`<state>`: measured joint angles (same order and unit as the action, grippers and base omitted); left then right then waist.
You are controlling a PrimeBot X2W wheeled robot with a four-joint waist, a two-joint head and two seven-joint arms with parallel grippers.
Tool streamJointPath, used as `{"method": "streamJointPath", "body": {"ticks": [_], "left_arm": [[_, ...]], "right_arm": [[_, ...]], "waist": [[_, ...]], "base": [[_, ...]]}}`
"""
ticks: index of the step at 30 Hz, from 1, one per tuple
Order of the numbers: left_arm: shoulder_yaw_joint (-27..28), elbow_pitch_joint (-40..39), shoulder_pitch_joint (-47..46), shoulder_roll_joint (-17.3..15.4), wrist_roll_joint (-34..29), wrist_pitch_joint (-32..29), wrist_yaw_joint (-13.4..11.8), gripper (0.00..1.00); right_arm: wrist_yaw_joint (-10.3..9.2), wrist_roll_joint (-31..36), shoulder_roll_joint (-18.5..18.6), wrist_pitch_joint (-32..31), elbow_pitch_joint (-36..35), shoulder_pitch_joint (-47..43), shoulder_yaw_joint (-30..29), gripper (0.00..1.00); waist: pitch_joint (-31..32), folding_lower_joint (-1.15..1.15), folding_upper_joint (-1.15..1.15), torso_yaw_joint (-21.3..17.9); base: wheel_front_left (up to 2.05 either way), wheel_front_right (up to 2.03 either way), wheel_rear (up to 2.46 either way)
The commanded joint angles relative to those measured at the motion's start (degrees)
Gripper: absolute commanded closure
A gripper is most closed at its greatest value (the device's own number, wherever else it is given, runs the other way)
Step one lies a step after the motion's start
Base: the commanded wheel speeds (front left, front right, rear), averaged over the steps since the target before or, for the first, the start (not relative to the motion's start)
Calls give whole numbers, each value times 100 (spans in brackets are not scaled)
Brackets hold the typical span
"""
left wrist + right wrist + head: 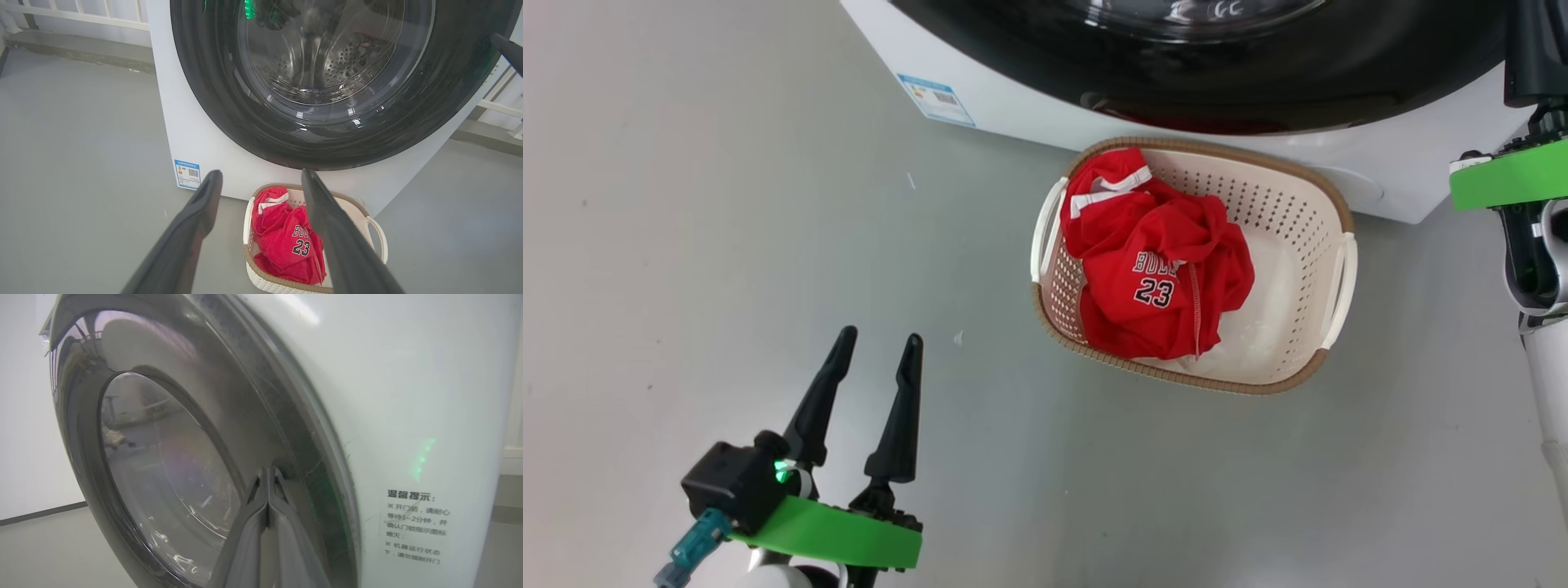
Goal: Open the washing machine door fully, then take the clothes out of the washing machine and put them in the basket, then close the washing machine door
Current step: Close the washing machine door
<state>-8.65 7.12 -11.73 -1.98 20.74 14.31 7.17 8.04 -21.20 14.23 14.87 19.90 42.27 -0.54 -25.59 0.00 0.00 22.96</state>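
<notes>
The basket (pixel 1274 204) sat on the floor (pixel 686 204) ahead and right of the left hand (pixel 881 335), the clothes (pixel 1152 261) inside it and the washing machine (pixel 1029 106) just beyond. The right hand (pixel 268 471) lay against the washing machine door (pixel 163 457).

The floor (pixel 686 245) is smooth, matt grey concrete under soft, even light, paler toward the left of the head view. A small white scrap (pixel 958 336) lies on it, and a thinner white fleck (pixel 911 180) lies well apart from it. In the left wrist view a white railing (pixel 81 16) runs above a raised grey kerb (pixel 81 51), and a second rail (pixel 500 108) and kerb (pixel 486 141) show at the right. The right wrist view has a plain white wall (pixel 24 449) with a dark skirting strip (pixel 41 512) at its foot.
</notes>
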Motion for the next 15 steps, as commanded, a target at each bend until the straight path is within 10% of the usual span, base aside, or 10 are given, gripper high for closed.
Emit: {"method": "streamJointPath", "body": {"ticks": [1, 7, 10, 12, 15], "left_arm": [[210, -92, -5, -90, -47, 69, 32, 0], [264, 13, 107, -90, -157, 69, 32, 0], [293, 57, 172, -90, -228, 69, 32, 0], [315, 96, 215, -90, -285, 69, 32, 0], [345, 166, 267, -90, -365, 69, 32, 0]], "right_arm": [[-55, -76, 8, 13, -101, -6, 113, 100], [-55, -150, -56, 13, -29, -490, 404, 90], [-55, -178, -84, 13, -13, -771, 497, 52], [-55, -188, -108, 13, -25, -950, 546, 0], [-55, -193, -136, 13, -54, -1219, 605, 0]], "waist": [[97, 0, 0, -43], [400, 0, 0, -153], [552, 0, 0, -223], [646, 0, 0, -274], [780, 0, 0, -343]], "base": [[0, 0, 0], [0, 0, 0], [0, 0, 0], [0, 0, 0], [0, 0, 0]]}}
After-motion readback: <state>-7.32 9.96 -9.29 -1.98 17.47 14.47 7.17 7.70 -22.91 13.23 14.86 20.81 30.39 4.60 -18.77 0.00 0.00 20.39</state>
